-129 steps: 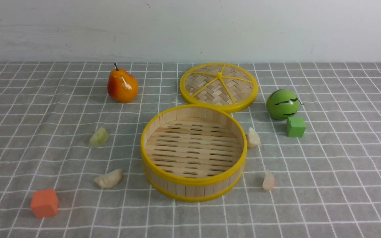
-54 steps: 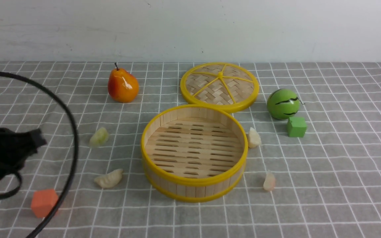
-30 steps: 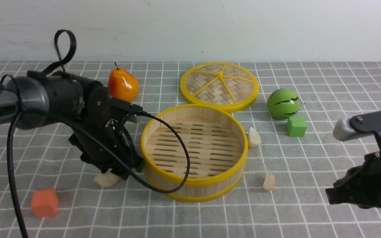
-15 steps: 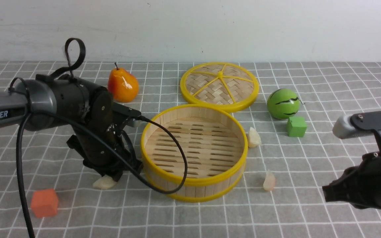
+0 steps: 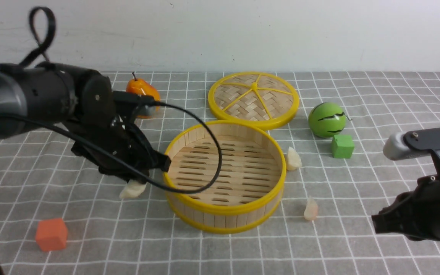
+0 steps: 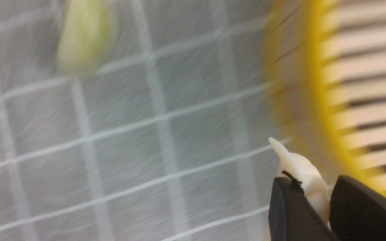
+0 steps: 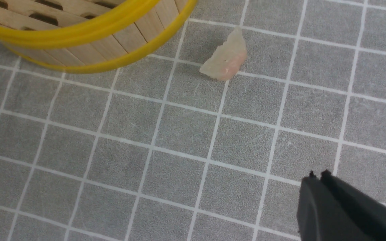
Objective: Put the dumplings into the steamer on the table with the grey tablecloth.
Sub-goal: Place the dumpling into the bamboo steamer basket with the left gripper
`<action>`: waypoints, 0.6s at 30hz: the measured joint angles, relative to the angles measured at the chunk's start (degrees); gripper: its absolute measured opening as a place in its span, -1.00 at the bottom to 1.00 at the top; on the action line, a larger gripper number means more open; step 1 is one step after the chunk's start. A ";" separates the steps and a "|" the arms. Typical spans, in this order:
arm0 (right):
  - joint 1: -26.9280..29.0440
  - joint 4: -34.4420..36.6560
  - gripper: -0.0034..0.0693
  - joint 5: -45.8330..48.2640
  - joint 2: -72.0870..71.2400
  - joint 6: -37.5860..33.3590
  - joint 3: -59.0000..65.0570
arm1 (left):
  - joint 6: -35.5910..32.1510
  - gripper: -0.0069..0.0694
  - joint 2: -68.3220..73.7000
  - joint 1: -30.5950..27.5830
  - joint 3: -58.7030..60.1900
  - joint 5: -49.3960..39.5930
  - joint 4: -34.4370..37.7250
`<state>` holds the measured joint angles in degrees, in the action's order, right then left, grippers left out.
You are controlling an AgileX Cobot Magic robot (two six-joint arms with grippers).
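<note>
1. Steamer (image 5: 224, 209): stands mid-table on the grey tablecloth (image 5: 357, 183). Its slotted floor is bare, so no dumplings are in it yet.
2. Left gripper (image 5: 138, 179): the jaws are nearly closed and pinch the first white dumpling (image 6: 297, 164). It appears to hang clear of the cloth, just outside the steamer's left wall. The wrist view is blurred.
3. Green dumpling (image 6: 84, 36): lies on the cloth, apart from the steamer. It is seen only from the left wrist; the arm hides it in the front view.
4. Second white dumpling (image 5: 292, 159): sits on the cloth, right beside the steamer's right wall.
5. Pink dumpling (image 5: 310, 209): lies on the cloth, near the steamer's front right.
6. Right gripper (image 7: 317, 175): the jaws are pressed together and hold nothing. It hovers near the pink dumpling but apart from it.
7. Not for this task: lid (image 5: 253, 99), pear (image 5: 141, 87), melon ball (image 5: 325, 119), green cube (image 5: 341, 146), orange cube (image 5: 51, 234).
8. Progress, as judged: the job is at an early stage. One dumpling is gripped and awaits carrying over the rim and release. Three are left to pick up.
</note>
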<state>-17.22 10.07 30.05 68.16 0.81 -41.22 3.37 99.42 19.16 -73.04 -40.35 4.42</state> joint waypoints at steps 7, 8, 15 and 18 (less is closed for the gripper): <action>0.00 0.44 -0.91 -1.52 0.00 -0.20 0.00 | -12.24 -0.44 -0.99 1.43 0.00 10.44 28.22; 0.00 0.44 -0.91 -1.52 0.00 -0.27 0.00 | -15.27 -0.44 0.21 1.92 0.00 12.86 31.11; 0.00 0.44 -0.91 -1.52 0.00 -0.33 0.00 | -22.09 -0.44 10.13 2.82 -3.91 23.76 38.31; 0.00 0.44 -0.91 -1.52 0.00 -0.33 0.00 | -22.24 -0.44 13.28 2.82 -6.53 23.40 38.52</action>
<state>-17.22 10.51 28.53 68.16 0.49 -41.22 -18.87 112.71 21.98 -79.57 -16.95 42.95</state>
